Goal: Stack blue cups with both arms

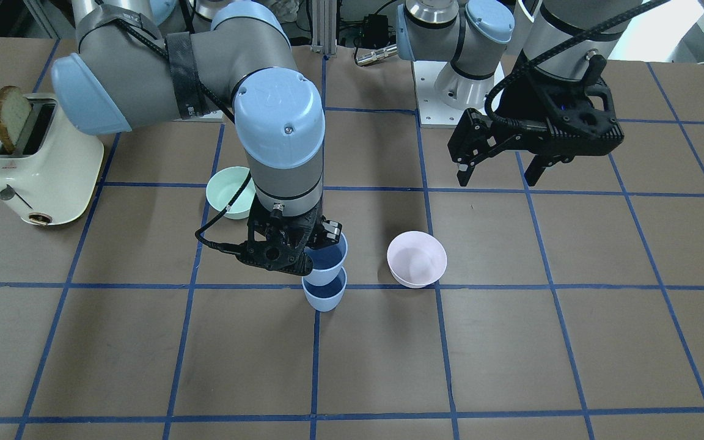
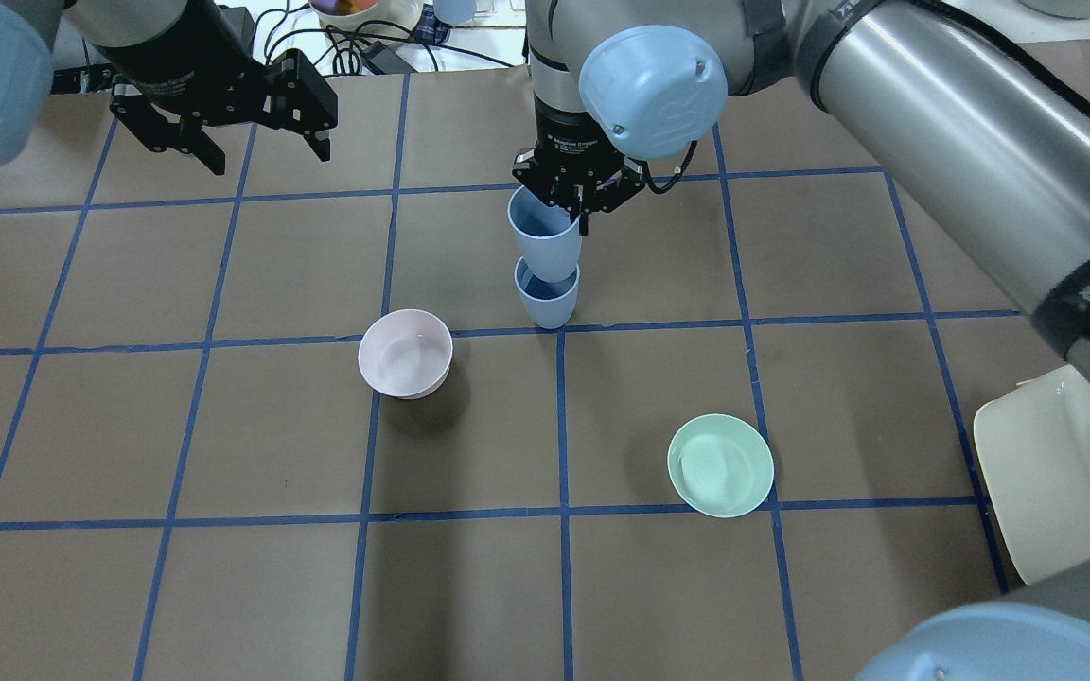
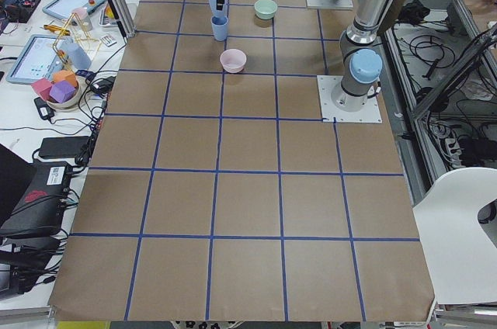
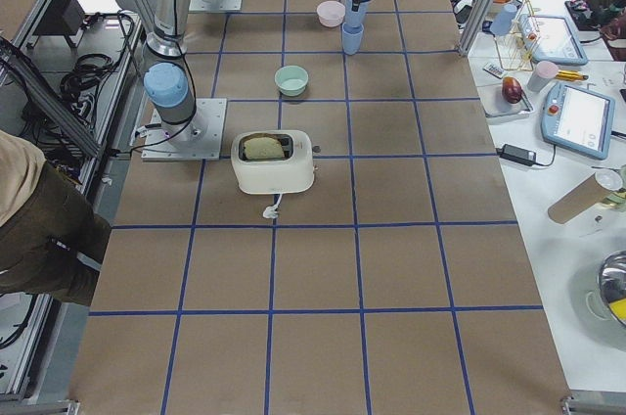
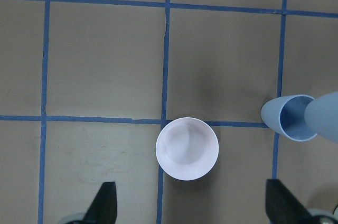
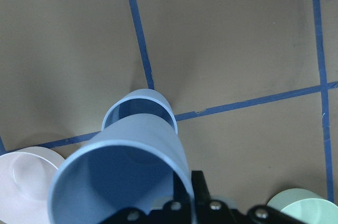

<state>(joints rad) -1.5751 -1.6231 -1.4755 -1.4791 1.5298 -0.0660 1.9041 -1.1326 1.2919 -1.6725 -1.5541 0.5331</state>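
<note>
The right gripper pinches the rim of one blue cup, one finger inside the mouth against the wall, the jaws narrow on the thin plastic. That upper cup hangs upright and a little tilted, its base at the mouth of the second blue cup, which stands on the bench somewhat nearer the operators' edge than the robot's edge (whether the two actually touch I cannot tell). The left gripper hangs high over the left part of the bench with its jaws spread wide and nothing between them. A pink bowl sits near the cups on their left, a mint-green bowl lies nearer the robot's edge, and a toaster with a slice of toast stands toward the right end.
</note>
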